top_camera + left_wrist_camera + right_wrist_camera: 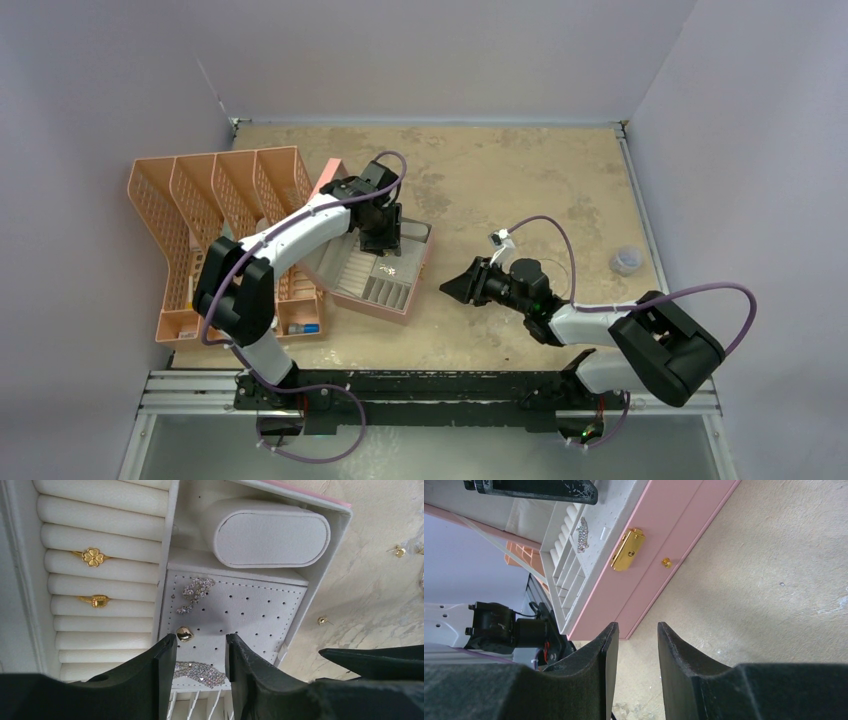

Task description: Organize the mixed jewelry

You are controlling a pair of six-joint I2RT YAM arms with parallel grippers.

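The open pink jewelry box (345,290) lies left of centre. My left gripper (383,240) hovers open and empty over its perforated earring pad (260,610); in its wrist view (201,642) a gold heart stud (184,633) sits on the pad by the left fingertip. Two gold rings (93,556) (98,600) sit in the ring rolls. Two sparkly pieces (196,592) (200,672) lie on the pad. Three gold studs (399,551) (323,621) lie on the table beside the box. My right gripper (455,285) (637,630) is open and empty, low over the table right of the box. The wire hoop lies on the table just beyond my right gripper.
A peach mesh file organizer (200,220) stands left of the box, with a blue-capped tube (303,327) in its front part. A small clear cup (626,261) sits at the right edge. The box front has a gold clasp (628,550) and a knob (666,562). A white cushion (270,532) lies in the box.
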